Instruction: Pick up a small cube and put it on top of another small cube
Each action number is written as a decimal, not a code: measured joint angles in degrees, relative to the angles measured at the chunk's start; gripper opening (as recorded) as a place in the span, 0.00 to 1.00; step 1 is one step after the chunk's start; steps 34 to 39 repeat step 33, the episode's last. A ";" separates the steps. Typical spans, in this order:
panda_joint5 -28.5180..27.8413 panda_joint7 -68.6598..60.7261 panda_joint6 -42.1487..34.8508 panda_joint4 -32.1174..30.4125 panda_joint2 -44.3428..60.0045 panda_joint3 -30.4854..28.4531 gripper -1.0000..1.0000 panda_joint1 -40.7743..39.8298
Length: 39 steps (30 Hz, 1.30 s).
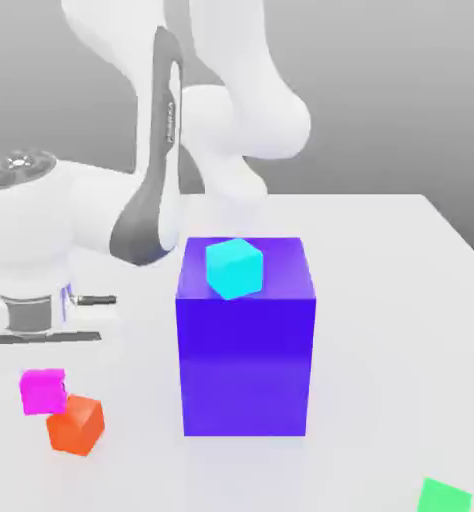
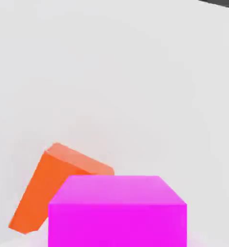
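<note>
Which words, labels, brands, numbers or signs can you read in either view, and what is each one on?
None readable as quoted text. The one marking: small vertical lettering on the dark strip of the robot arm, too small and blurred to read.
No text visible on the magenta cube, orange-red cube, cyan cube, green cube or big blue block.

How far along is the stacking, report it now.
Done: no stacking; the orange cube's top is bare. In hand: the magenta cube looms close in the hand view, but whether it is gripped or lifted I can't tell. Left: bringing it over the orange cube, setting it on top and letting go.
</note>
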 joint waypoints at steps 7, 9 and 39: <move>-6.54 -14.54 -3.82 10.62 4.88 8.15 0.00 6.46; -6.17 -12.46 -5.44 13.12 5.84 10.65 0.00 9.62; 2.73 35.84 -7.52 18.06 13.32 15.76 1.00 32.92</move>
